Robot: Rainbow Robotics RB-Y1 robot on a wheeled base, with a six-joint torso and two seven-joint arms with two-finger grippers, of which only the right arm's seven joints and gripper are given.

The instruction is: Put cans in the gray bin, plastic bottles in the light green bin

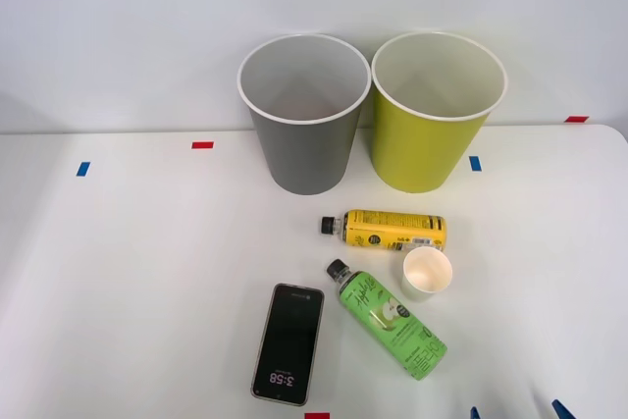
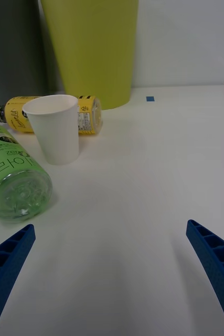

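Plastic bottles: two, both lying on their sides on the white table [image 1: 118, 262]. The yellow-label bottle [image 1: 385, 230] lies crosswise near table centre, black cap pointing to 9 o'clock, just in front of the two bins. The green apple bottle [image 1: 390, 322] lies at 6 o'clock from it, cap toward 11 o'clock, base toward 5 o'clock. No red can visible on the table.

White paper cup [image 1: 426, 273] stands upright between the two bottles, at 5 o'clock from the yellow one, just beside both; contact cannot be told.

Gray bin [image 1: 304, 115] and light green bin [image 1: 435, 113] stand upright side by side at 12 o'clock, at the far table edge, gray to the left; rims close, nearly touching. The visible pale inner walls show nothing inside.

Black phone [image 1: 288, 343] lies flat at 9 o'clock from the green bottle, screen lit.

Right gripper [image 2: 112, 262]: jaws wide apart, holding nothing, low over bare table at the near edge, 5 o'clock from the green bottle. Wrist view: blue ribbed fingers [image 2: 216, 262] at both corners, green bottle's base just ahead of one.

Red and blue tape marks [image 1: 202, 144] along the far table edge.
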